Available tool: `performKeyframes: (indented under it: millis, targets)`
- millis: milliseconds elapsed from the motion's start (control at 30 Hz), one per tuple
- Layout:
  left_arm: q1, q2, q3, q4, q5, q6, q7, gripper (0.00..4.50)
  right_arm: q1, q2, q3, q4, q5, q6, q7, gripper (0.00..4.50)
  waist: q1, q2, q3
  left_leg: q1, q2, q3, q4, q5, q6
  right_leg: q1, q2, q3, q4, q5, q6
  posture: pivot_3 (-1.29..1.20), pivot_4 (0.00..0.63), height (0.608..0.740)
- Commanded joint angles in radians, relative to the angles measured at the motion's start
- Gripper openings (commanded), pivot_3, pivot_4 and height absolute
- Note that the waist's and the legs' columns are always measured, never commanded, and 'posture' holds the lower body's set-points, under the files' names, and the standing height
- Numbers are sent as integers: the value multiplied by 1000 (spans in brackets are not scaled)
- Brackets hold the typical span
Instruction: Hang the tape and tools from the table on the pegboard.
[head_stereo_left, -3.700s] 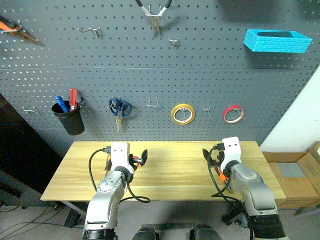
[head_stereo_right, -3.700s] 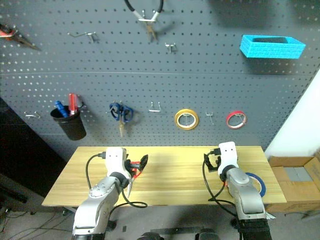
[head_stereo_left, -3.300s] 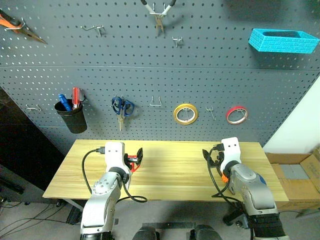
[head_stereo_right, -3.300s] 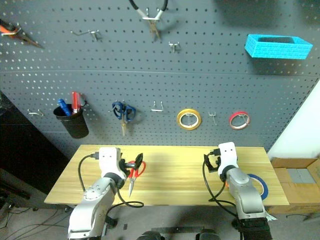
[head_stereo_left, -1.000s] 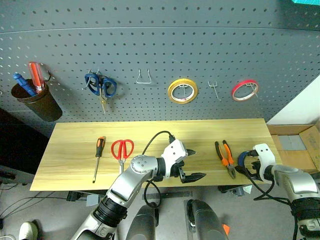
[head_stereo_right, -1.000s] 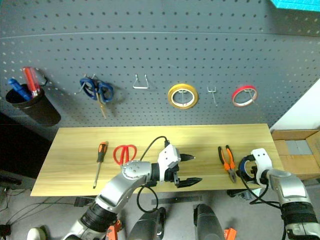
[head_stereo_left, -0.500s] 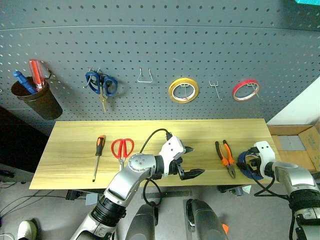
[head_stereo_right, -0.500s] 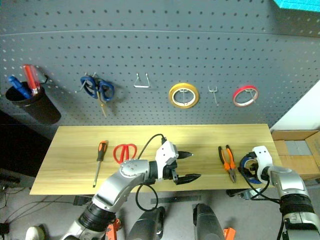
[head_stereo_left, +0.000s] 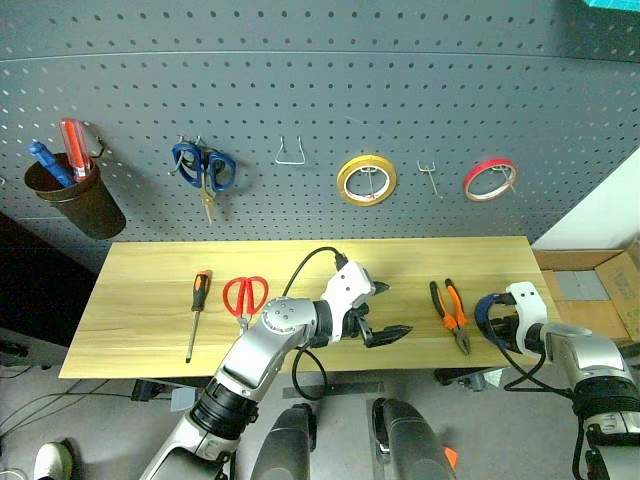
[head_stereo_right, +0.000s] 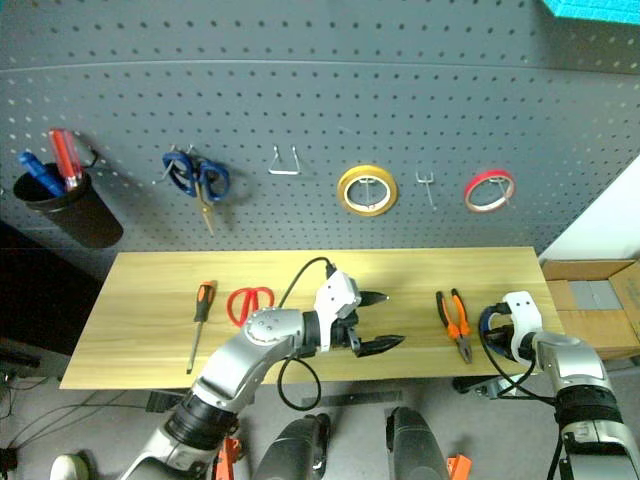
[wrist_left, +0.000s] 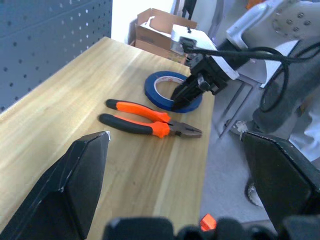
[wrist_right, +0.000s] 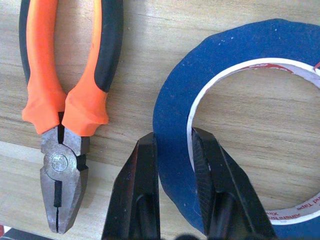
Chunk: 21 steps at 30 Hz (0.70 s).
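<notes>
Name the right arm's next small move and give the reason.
Probably lift straight up: the right end effector is shut across the blue tape wall, one finger inside the ring and one outside, while the roll lies flat on the table beside the pliers.

Silver-grey arms, white wrists, black cables, black fingers (wrist_right: 142, 200)

Small red print runs along the white inner core of the blue tape roll (wrist_right: 240, 65), at about 12 o'clock and again near 5 to 6 o'clock of the ring, but the letters are too small to read. No other lettering, number, brand mark or sign can be made out on anything else.
</notes>
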Motion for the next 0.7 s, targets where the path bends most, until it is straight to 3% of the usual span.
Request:
performKeyframes:
  millis: [33,200,433,600,700]
  targets:
    - [-40,-23,31,2,-24,-27,-9,4500,51,-24,-8,-105,-43,-44,-50,377,1,5,-4,0,0,0,0,0,0,0,0,0,0,1,-2,-70,176,740]
    - [-107,-30,96,32,-71,-13,-25,4500,147,-6,-67,-402,-22,63,-130,377,0,19,-27,-7,-1,2,0,3,-4,-8,0,1,2,3,-4,-102,113,740]
    - [-99,26,144,-6,-77,-31,-34,4500,-30,288,-248,-762,125,474,-390,377,-24,20,-81,-7,1,6,0,3,-5,-11,2,4,3,4,-5,-99,63,740]
    - [-51,62,199,-104,-112,28,9,4500,-138,484,-212,-937,130,593,-527,377,-21,20,-117,-6,1,3,0,5,-5,-11,6,3,5,6,-7,-74,41,740]
    - [-21,73,241,-159,-122,61,57,4500,-160,528,-121,-1031,130,627,-549,377,-15,20,-134,-6,0,3,0,4,-3,-11,6,3,6,6,-7,-48,26,740]
